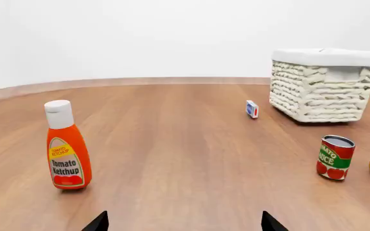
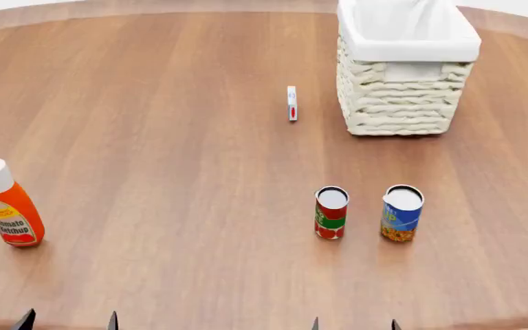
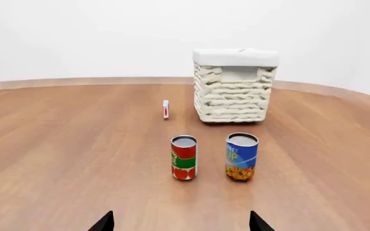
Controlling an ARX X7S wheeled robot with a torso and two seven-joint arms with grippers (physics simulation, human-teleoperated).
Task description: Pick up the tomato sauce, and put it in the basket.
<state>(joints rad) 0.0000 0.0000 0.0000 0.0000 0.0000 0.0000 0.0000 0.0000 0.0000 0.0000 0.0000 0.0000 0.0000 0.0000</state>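
Nearest the head camera, at the lower edge of its view, only the dark fingertips of both grippers show. Left gripper (image 2: 69,320): tips spread apart, nothing between them. Right gripper (image 2: 354,324): tips likewise spread apart and empty. Both wrist views confirm this, each showing two separated tips with bare wood between.

Tomato sauce (image 2: 331,212): stands upright on the round wooden table (image 2: 172,158), just ahead of the right gripper and untouched by either one. Immediately to its right, close but apart from it, stands a blue-and-yellow can (image 2: 401,212), also upright.

Basket (image 2: 405,63): sits farther back on the table, beyond the two cans and slightly right of them, well apart from both. Its white liner folds over the rim; nothing is visible in the part of its interior that shows.

Small white, red and blue box (image 2: 291,103): stands on edge just left of the basket.

Ketchup bottle (image 2: 9,204): upright at the far left, ahead of the left gripper, well apart from the cans.
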